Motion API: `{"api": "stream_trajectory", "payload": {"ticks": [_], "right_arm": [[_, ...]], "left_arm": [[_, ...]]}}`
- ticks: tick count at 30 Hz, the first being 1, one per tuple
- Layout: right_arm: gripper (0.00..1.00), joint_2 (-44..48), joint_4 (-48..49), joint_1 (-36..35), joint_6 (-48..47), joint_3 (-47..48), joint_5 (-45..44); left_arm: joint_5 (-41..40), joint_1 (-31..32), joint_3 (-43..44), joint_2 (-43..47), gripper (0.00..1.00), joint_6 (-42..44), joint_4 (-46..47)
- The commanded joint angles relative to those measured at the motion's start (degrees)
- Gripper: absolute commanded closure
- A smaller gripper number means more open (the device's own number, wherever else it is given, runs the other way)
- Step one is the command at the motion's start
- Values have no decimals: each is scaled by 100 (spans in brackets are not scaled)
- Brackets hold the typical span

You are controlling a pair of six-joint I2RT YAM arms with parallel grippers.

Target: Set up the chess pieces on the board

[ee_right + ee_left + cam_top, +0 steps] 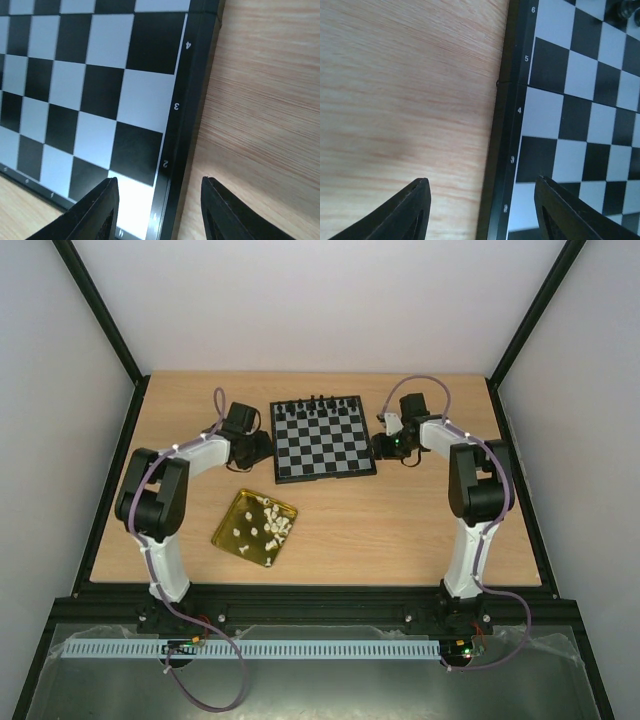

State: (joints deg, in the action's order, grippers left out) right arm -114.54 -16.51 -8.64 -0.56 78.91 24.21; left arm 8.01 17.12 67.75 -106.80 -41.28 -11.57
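Note:
The small checkered board (323, 438) lies at the middle back of the table, with tiny black chessmen (316, 404) along its far rows. The white chess pieces (266, 521) lie in a heap in a gold tray (232, 530) in front of the board's left corner. My left gripper (257, 449) is open and empty, its jaws straddling the board's left rim (512, 145). My right gripper (384, 447) is open and empty, its jaws straddling the board's right rim (187, 125) near the front corner.
Black frame posts and white walls close in the wooden table (400, 520). The arms' bases and a cable duct (300, 649) sit along the near edge. Bare wood shows to the left of the board (410, 100) and to its right (265, 100).

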Motion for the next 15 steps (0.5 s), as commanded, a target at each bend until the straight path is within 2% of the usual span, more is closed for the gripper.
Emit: {"api": "stream_trajectory", "payload": {"ticks": [1, 8, 15], "right_arm": [[52, -399, -419, -32, 116, 334, 88], [57, -518, -533, -33, -48, 253, 121], [61, -501, -902, -32, -535, 12, 225]], "left_arm": [[352, -29, 387, -497, 42, 72, 19], [705, 89, 482, -895, 46, 27, 261], [1003, 564, 451, -990, 50, 138, 337]]}}
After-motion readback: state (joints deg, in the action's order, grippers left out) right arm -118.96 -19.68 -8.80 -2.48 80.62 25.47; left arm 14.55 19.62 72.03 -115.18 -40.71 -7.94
